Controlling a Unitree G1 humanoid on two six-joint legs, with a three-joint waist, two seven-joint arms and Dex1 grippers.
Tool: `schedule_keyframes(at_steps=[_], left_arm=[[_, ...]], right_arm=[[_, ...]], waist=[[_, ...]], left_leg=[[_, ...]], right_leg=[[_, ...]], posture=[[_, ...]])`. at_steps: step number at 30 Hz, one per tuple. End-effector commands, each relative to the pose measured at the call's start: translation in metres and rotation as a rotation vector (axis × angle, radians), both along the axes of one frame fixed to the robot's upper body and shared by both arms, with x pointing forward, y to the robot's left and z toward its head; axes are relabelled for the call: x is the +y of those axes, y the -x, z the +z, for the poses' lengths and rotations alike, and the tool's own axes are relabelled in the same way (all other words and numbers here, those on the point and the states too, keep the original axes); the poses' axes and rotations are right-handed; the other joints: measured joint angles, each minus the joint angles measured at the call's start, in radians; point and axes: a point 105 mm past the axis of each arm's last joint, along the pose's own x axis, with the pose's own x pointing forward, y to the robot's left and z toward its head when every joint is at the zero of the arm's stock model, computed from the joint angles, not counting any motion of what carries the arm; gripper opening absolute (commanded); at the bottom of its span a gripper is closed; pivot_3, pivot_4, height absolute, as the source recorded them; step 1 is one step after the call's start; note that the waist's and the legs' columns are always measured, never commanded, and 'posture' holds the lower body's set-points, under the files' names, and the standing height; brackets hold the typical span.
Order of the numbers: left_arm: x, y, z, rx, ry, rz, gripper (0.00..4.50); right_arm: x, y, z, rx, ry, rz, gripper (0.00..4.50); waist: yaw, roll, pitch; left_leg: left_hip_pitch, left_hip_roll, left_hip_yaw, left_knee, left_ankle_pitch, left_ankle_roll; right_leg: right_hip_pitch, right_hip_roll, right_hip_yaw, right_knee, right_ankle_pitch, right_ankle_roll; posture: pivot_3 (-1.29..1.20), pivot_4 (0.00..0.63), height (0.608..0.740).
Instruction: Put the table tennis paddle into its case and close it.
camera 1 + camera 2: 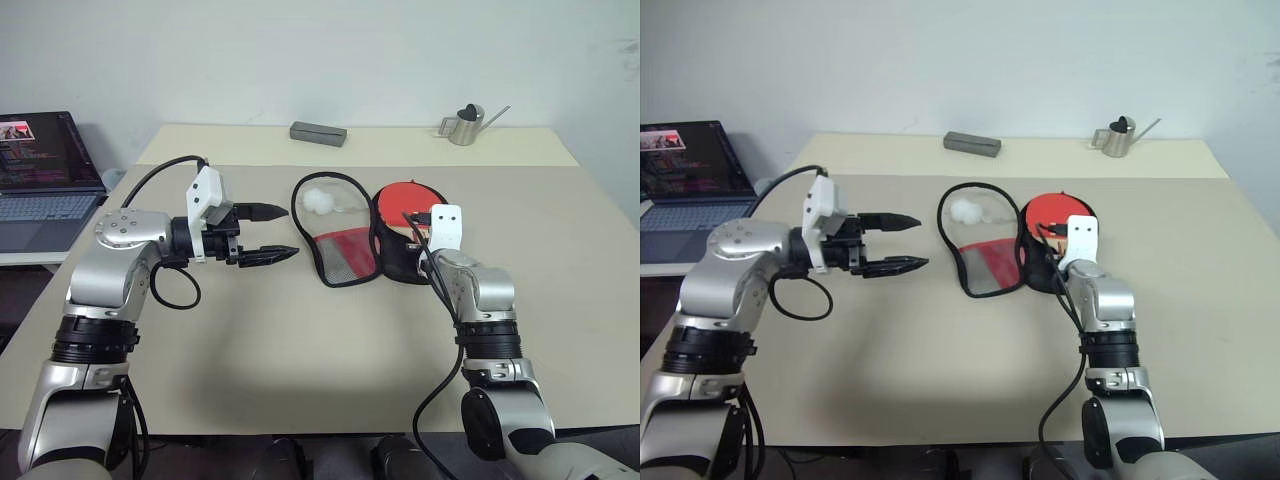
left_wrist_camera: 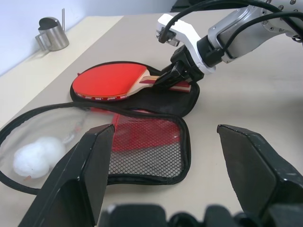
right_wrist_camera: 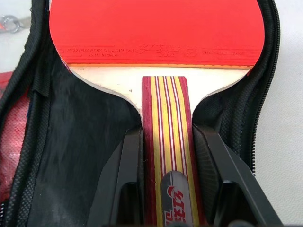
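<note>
Gripping the striped wooden handle with its two black fingers, the right gripper [image 3: 168, 189] holds the round red-rubber table tennis paddle [image 3: 156, 28], tiny unreadable lettering along its edge, flat on the black half of the unzipped soft red-mesh case [image 1: 340, 255], while the left gripper [image 1: 268, 232] hangs wide apart nearby.

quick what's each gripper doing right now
left gripper: open, holding nothing.
right gripper: shut on the table tennis paddle by its handle, over the open case.
</note>
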Motion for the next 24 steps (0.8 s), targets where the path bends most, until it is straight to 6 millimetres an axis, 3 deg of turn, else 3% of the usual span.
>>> schedule_keyframes(at_steps=[1,5,9,14,17,24], left_arm=[[0.001,0.004,0.015,-0.062,0.012,-0.003,3.8],[0.001,0.004,0.015,-0.048,0.013,-0.003,3.8],[0.001,0.004,0.014,-0.039,0.017,0.0,3.8],[0.007,0.0,0.014,-0.038,0.025,0.041,3.8],[0.019,-0.005,0.008,-0.03,0.012,0.093,3.8],[0.043,-0.015,-0.002,-0.008,0.004,0.198,3.8]], right_arm=[[0.001,-0.004,0.014,-0.06,-0.031,-0.005,1.44],[-0.002,-0.003,0.023,-0.093,-0.042,-0.034,2.58],[0.005,0.003,0.046,-0.157,-0.053,-0.007,3.9],[0.016,0.018,0.078,-0.261,-0.062,0.104,3.9],[0.013,0.023,0.091,-0.322,-0.024,0.176,3.9],[-0.011,0.024,0.086,-0.324,0.038,0.343,3.9]], waist=[[0.0,0.0,0.0],[0.0,0.0,0.0],[0.0,0.0,0.0],[0.0,0.0,0.0],[0.001,0.0,0.0],[0.003,-0.001,0.0]], left_leg=[[0.0,0.0,0.0,0.0,0.0,0.0],[0.0,0.0,0.0,0.0,0.0,0.0],[0.0,0.0,0.0,-0.001,0.0,0.0],[0.0,0.0,-0.001,0.0,0.0,0.0],[0.0,0.0,-0.001,0.0,0.0,0.0],[0.0,0.0,0.0,0.0,0.0,0.0]], right_leg=[[0.0,0.0,0.0,0.0,0.0,0.0],[0.0,0.0,0.0,0.0,0.0,0.0],[0.0,0.0,0.0,0.0,0.0,0.0],[0.0,0.0,0.0,0.0,0.0,0.0],[0.0,0.0,0.0,0.0,0.0,0.0],[0.0,0.0,0.0,-0.001,0.0,0.0]], posture=[[0.0,0.15,0.74],[0.0,0.15,0.74],[0.0,0.15,0.74],[0.0,0.15,0.74],[0.0,0.15,0.74],[0.0,0.15,0.74]])
